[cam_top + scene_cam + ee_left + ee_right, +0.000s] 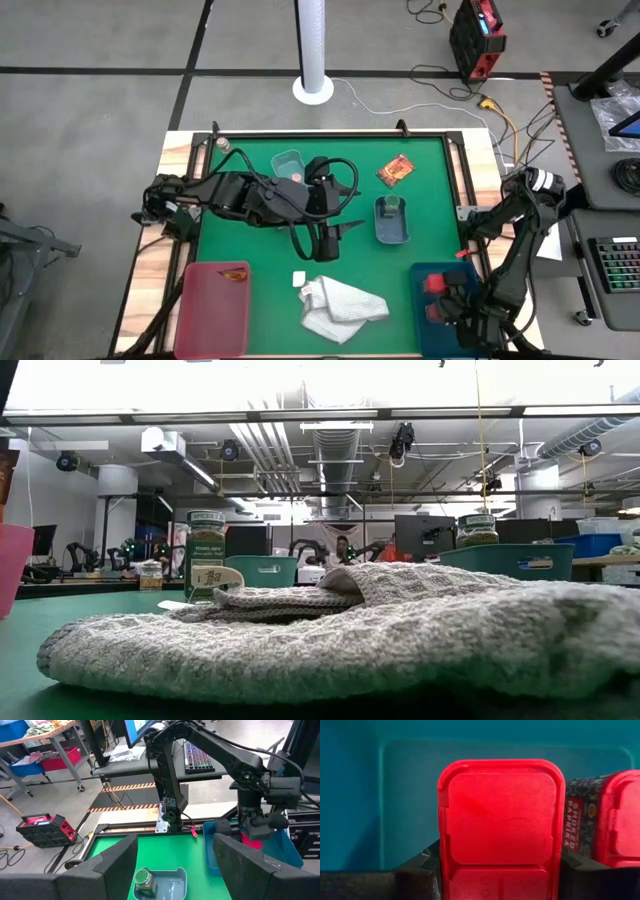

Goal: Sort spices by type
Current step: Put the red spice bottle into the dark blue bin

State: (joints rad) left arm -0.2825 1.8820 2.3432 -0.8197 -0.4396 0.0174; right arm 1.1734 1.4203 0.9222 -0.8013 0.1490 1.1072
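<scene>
Green table [420,170]: white cloth [343,306] possibly hides low-view spices.

Setting: robotics lab or workshop. Evidence: grey floor marked with tape lines; exposed ceiling ducts [335,435] and strip lighting; side workstation with keyboard [612,267]; red power unit [475,35]; green-topped desk [260,245]; storage bins.

Cloth [400,630] hides most of table; red block [500,827] cut off below.
</scene>
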